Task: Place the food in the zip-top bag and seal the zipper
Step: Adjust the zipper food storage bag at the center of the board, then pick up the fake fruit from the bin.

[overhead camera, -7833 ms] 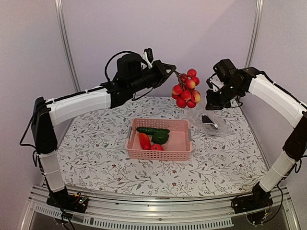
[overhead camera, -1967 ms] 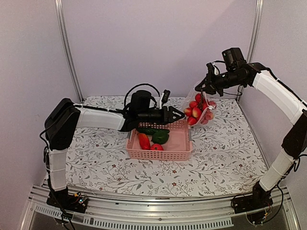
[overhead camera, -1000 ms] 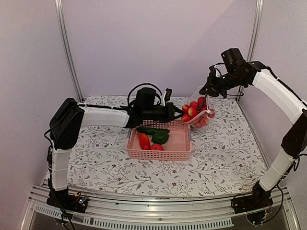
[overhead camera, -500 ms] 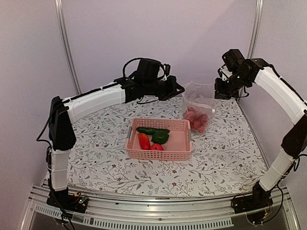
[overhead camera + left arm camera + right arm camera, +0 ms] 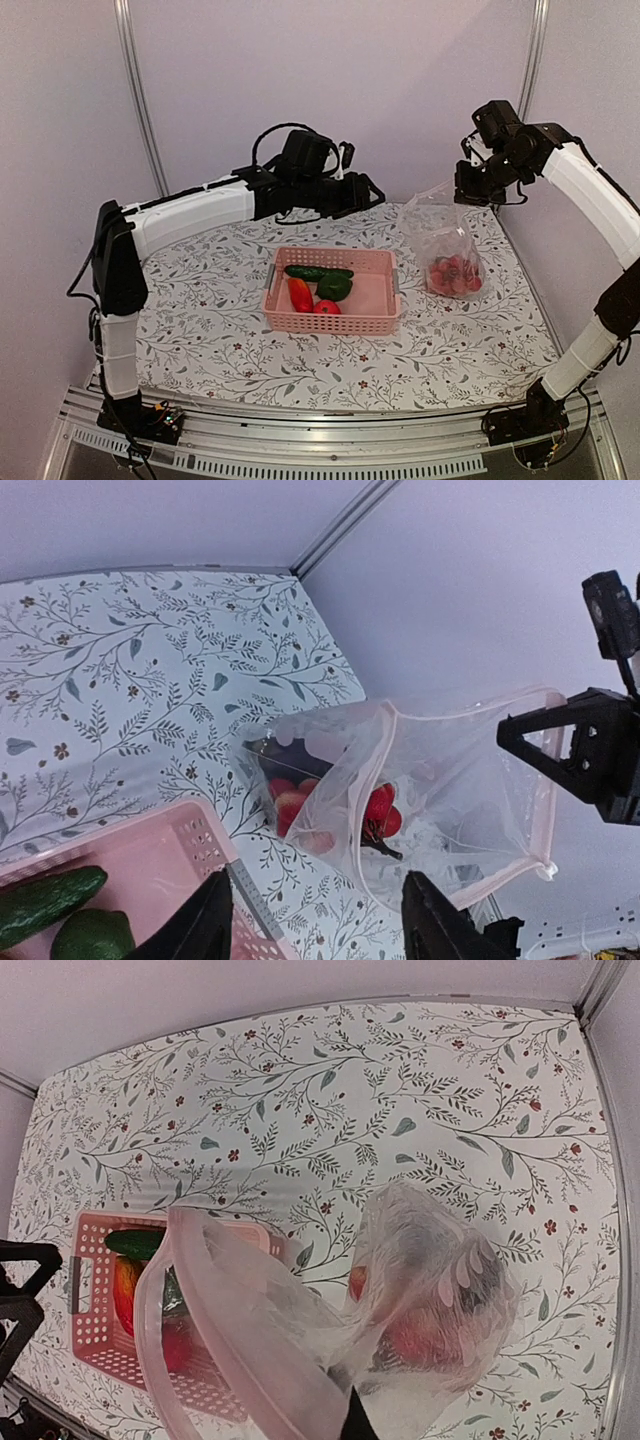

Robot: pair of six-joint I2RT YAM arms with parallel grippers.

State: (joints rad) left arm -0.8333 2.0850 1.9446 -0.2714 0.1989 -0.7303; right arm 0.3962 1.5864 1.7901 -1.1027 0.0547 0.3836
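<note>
The clear zip-top bag (image 5: 446, 243) hangs from my right gripper (image 5: 470, 192), which is shut on its top edge. A cluster of small red fruits (image 5: 455, 276) lies at its bottom beside a dark eggplant (image 5: 283, 752). The bag's mouth gapes toward the left wrist camera, its zipper (image 5: 243, 1332) running as a pinkish strip along the rim. My left gripper (image 5: 366, 192) hovers open and empty left of the bag, above the basket's far side. Cucumber (image 5: 318, 272), green pepper (image 5: 335, 288) and red-orange pieces (image 5: 301, 294) lie in the basket.
The pink slotted basket (image 5: 365, 318) stands mid-table on the floral cloth (image 5: 200, 310), just left of the bag. White walls and metal posts close in the back and right sides, near the right arm.
My left gripper has opened and let go of the red fruit cluster, which now lies in the bag, and is now lower. The right gripper has carried the bag rightward.
</note>
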